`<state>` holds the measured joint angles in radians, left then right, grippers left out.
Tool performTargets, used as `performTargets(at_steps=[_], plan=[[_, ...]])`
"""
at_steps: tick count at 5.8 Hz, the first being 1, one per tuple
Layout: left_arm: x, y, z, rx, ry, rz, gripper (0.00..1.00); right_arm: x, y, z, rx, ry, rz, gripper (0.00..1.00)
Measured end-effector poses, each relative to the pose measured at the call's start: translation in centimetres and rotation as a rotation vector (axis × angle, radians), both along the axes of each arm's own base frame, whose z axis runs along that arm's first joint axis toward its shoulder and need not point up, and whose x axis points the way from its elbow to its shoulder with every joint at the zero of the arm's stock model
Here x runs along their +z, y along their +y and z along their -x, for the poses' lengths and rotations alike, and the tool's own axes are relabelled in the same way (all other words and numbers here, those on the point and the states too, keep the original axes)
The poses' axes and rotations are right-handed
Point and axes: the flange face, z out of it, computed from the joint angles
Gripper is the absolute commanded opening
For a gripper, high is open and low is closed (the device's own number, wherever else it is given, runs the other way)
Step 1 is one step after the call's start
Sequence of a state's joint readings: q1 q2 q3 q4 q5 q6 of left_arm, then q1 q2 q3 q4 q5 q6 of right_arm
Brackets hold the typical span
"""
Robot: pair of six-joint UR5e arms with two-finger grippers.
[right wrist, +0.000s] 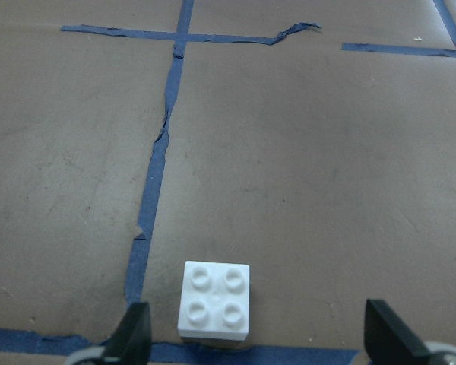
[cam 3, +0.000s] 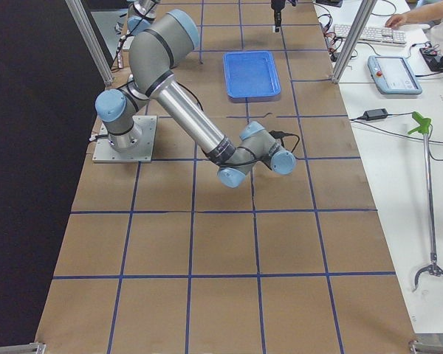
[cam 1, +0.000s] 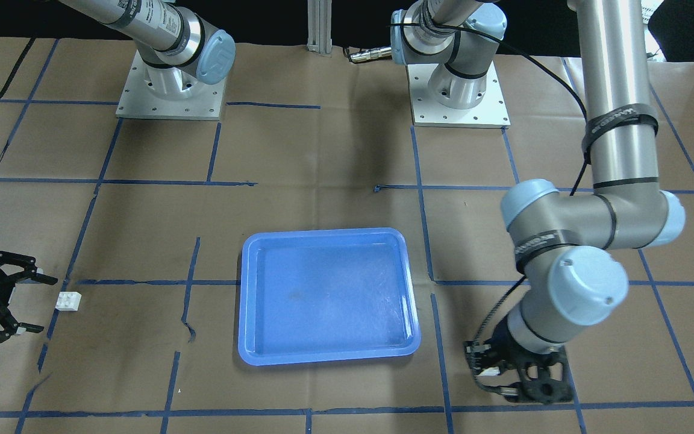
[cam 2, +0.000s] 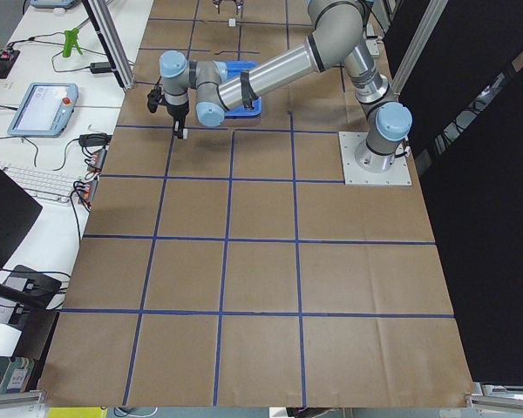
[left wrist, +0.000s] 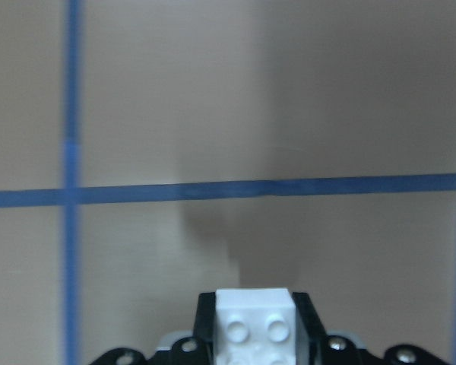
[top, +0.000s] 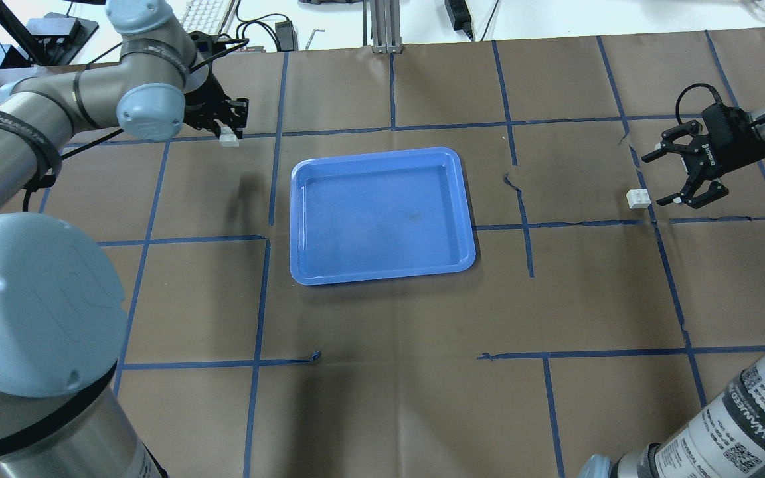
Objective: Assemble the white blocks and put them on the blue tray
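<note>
**Right pincer.** The right pincer is spread wide and holds nothing. In the wrist view both fingertips show at the bottom corners of the frame, well apart.

**Target relation.** The loose white block rests on the counter, studs up, just ahead of the open jaws. It sits off centre, nearer the left-hand fingertip in the wrist view. The block is square and has no long axis. Its sides run roughly parallel to the approach line. In the overhead view it lies just beyond the fingertips, on the tray side. The right arm is much the nearer arm to this block.

**Left pincer.** The left pincer is closed on the held white block, studs toward the wrist camera. Judged from the shadow below, it hangs above the counter.

**Surroundings.** The blue tray lies between the two arms, well apart from both blocks, with nothing in it. Blue tape lines cross the brown paper, and one runs just beside the loose block.

**Obstruction.** No object shows between the right pincer and the loose block. The approach probably needs a small sideways correction to centre the block before closing.
</note>
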<state>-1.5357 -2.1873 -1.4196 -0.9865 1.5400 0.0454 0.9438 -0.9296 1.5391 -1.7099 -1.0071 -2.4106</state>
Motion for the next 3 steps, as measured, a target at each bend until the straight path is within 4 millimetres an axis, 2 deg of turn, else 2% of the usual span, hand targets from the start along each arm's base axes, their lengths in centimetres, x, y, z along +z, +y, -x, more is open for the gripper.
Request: performTargets(at_steps=[1, 2, 3], plan=[[0.1, 1.8, 7.9, -0.040, 0.011, -0.005, 0.00, -0.9, 0.5, -0.1, 0.001, -0.015, -0.011, 1.00], [-0.2, 5.0, 15.8, -0.112, 0.011, -0.015, 0.00, -1.8, 1.2, -0.5, 0.001, -0.028, -0.025, 1.00], [-1.5, 8.4, 20.8, -0.175, 0.005, -0.041, 0.00, -2.2, 1.7, -0.9, 0.001, -0.035, -0.035, 0.94]])
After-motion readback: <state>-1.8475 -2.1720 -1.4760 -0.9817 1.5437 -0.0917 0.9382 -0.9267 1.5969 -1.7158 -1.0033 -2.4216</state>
